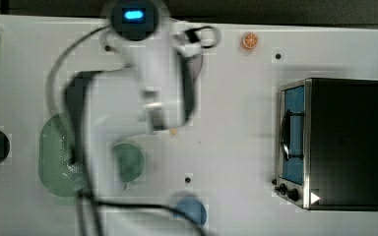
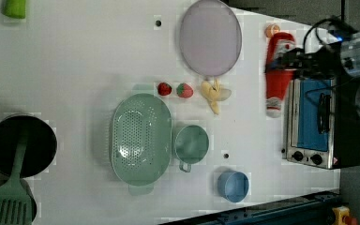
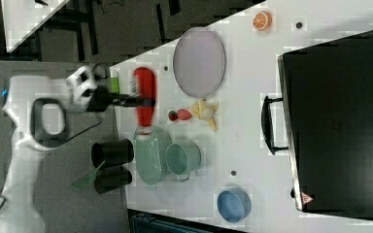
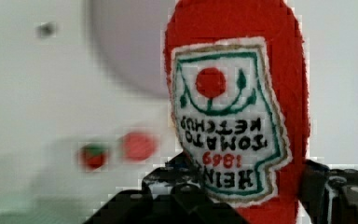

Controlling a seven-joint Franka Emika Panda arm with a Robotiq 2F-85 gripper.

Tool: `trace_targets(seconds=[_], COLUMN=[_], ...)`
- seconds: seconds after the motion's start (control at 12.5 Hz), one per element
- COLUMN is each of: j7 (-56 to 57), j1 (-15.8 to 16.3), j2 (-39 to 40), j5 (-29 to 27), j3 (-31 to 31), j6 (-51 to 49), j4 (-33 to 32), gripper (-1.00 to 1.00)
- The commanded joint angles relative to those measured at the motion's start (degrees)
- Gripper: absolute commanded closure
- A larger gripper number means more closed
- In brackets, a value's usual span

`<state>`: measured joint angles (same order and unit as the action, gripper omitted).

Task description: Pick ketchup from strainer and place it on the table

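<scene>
Red felt: ketchup (image 4: 235,107) looks plush, so light, squashy, not slippery; mid-body grab suits it.
Fingers (image 3: 143,102): partly closed, pinching the bottle's middle.
Where: in the air, clear of the strainer (image 2: 140,137), over the counter (image 2: 75,70).
Axis: long axis level with the counter, cap toward the strainer in the right view.

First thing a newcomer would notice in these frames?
The red ketchup held in the gripper, lifted clear of the mint strainer, which sits empty beside a green cup. Next, the dark toaster oven filling the top view's right side.
</scene>
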<state>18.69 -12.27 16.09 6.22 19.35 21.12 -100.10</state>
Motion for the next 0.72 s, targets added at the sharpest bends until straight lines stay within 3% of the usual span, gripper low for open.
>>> trace_targets(seconds=[0.08,0.72], j7=[10.70,10.59], j1=[-2.14,-2.19], j2=[-1.69,-1.59], j5=[-0.42,-0.44], j3=[-4.16,-8.47], j6=[4.26,24.33], j4=[-3.43,-22.76], gripper=[-0.16,-0.16])
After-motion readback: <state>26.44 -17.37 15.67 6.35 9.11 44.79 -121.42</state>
